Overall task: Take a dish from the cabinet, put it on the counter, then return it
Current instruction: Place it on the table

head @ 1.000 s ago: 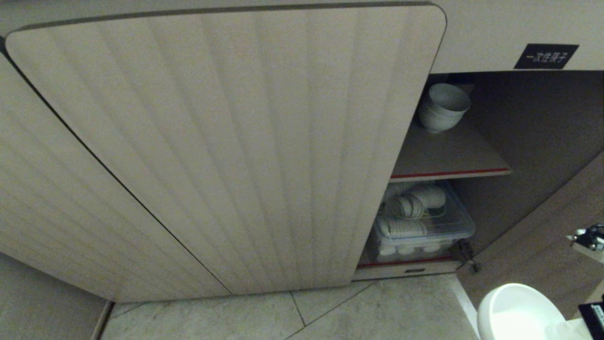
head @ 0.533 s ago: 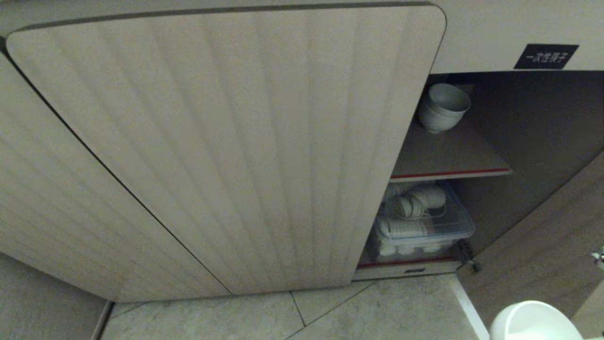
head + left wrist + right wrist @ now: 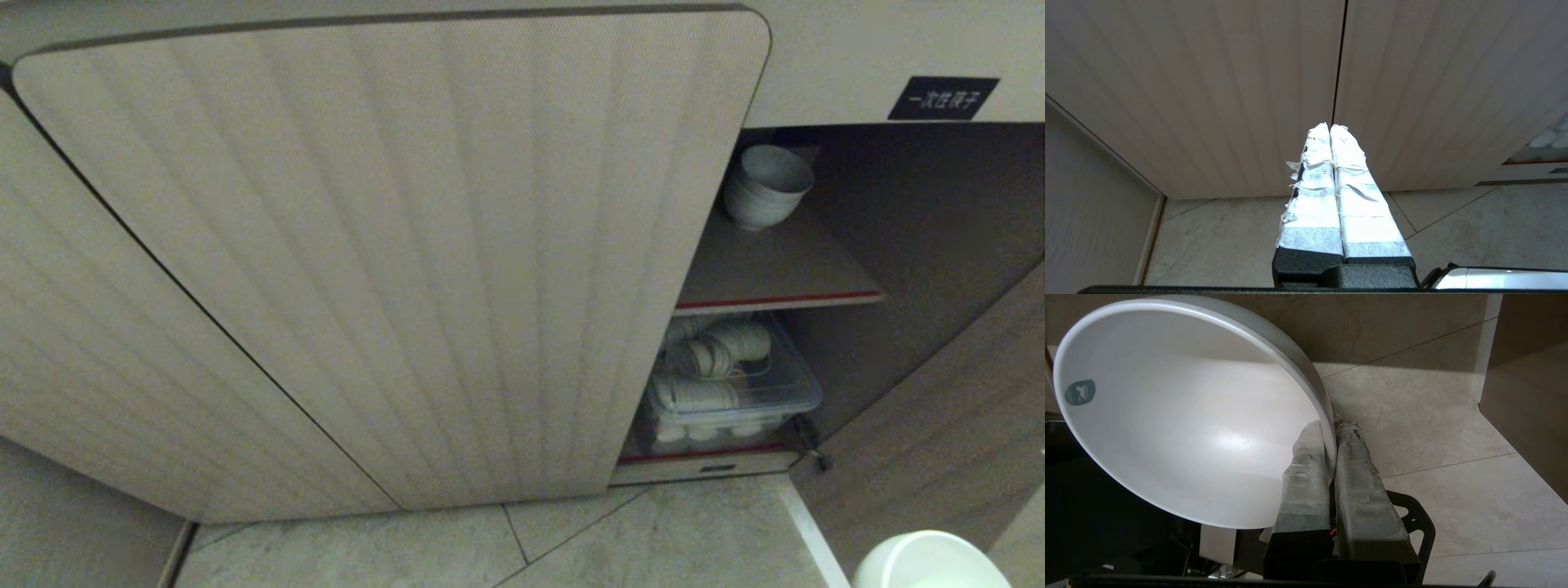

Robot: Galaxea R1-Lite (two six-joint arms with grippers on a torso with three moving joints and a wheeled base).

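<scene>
Right, your right gripper (image 3: 1329, 426) is clamped on the white bowl (image 3: 1180, 416) rim, low beside the open cabinet (image 3: 816, 269); left gripper (image 3: 1329, 127) parked, fingers together, empty.

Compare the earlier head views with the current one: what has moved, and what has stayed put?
The large white bowl, pinched at its rim by the right gripper, has slid down toward the head view's lower right corner, so only its top shows. The gripper parts seen a second ago have left that view. The ribbed beige cabinet door, the stacked white bowls on the shelf and the clear plastic bin of dishes are unchanged.
</scene>
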